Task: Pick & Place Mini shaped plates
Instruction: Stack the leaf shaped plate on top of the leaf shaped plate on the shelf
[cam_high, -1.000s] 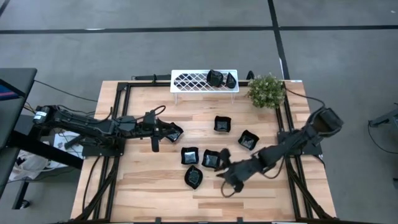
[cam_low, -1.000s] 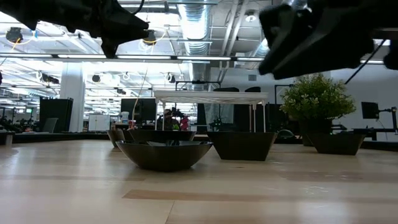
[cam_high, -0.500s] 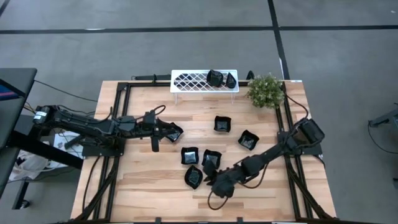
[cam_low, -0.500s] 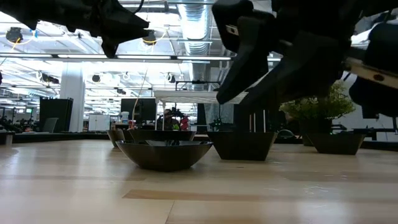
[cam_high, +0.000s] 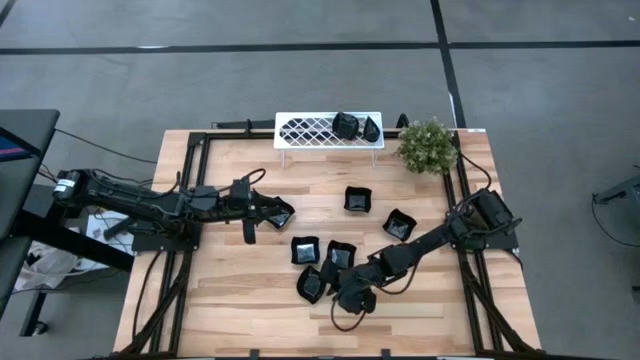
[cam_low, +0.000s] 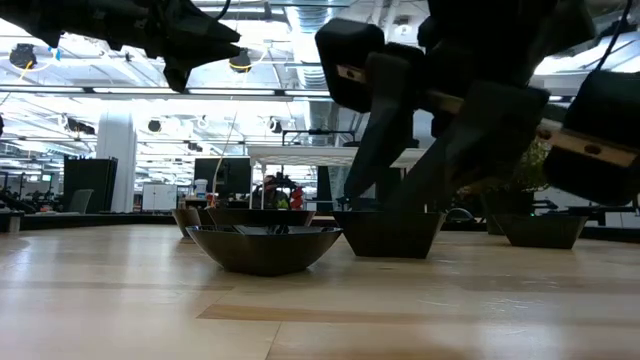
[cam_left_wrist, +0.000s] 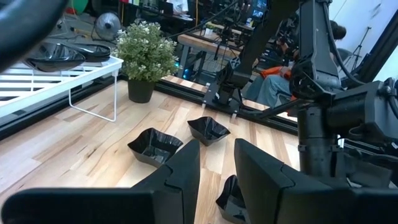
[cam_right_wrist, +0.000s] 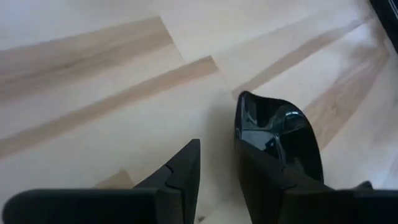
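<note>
Several small glossy black plates lie on the wooden table (cam_high: 230, 300). A teardrop plate (cam_high: 312, 285) (cam_right_wrist: 280, 134) is the nearest one. My right gripper (cam_high: 332, 290) (cam_right_wrist: 217, 165) hangs just right of it. In the low view its fingertips (cam_low: 375, 200) stand above the tabletop, narrowly open; the wrist view shows only wood in the gap. The plate's pointed end (cam_right_wrist: 244, 99) shows just past one finger. My left gripper (cam_high: 270, 210) (cam_left_wrist: 217, 168) waits raised at the left, narrowly open, with wood in its gap. A plate (cam_high: 284, 214) shows at its tips.
Two square plates (cam_high: 305, 250) (cam_high: 340, 255) lie close behind the teardrop plate, and two more (cam_high: 358, 199) (cam_high: 399, 225) lie farther right. A white lattice rack (cam_high: 310, 130) at the far edge carries two plates (cam_high: 345, 125). A potted plant (cam_high: 428, 145) stands at the far right.
My right gripper has moved toward the table's near edge and come down, rolling about its own axis. It now stands beside the teardrop plate. Its finger gap looks unchanged, and the plates have not moved.
</note>
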